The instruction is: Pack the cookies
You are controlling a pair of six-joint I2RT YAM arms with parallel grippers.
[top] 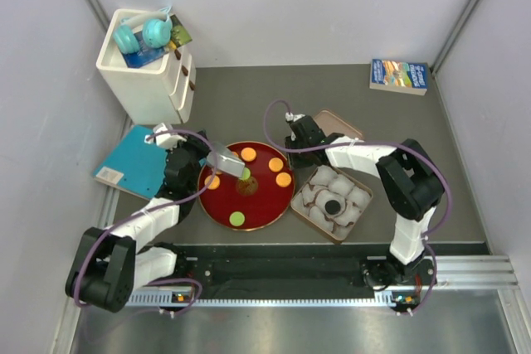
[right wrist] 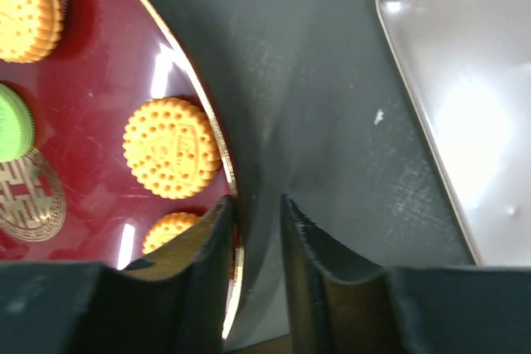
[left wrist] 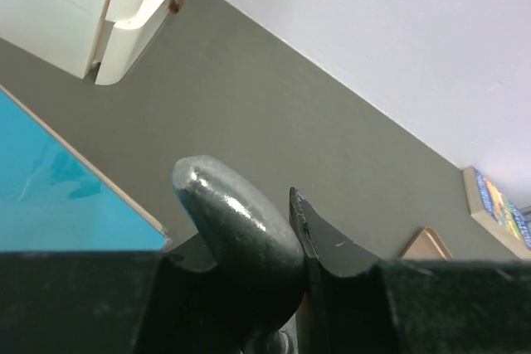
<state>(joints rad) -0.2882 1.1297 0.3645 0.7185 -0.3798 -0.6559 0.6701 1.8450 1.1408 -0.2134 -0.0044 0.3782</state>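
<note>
Early picking step: most cookies (top: 275,164) lie on the dark-red plate (top: 224,205); one black cookie (top: 332,206) is in the paper-cup box (top: 295,207) to the right. L gripper (top: 236,168) is over a green cookie (top: 246,174); closed on a silver metal scoop. R gripper (right wrist: 257,205) is narrowly apart, empty, at the plate's right rim. Next: R grasps the plate's rim, L moves the scoop over the plate. Only the R wrist view shows cookie embossing; only the top view shows the box.

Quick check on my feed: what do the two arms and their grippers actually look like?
Left arm and right arm: white links, black joints, a purple cable looping along each. The right gripper has black fingers tapering to narrow tips.
</note>
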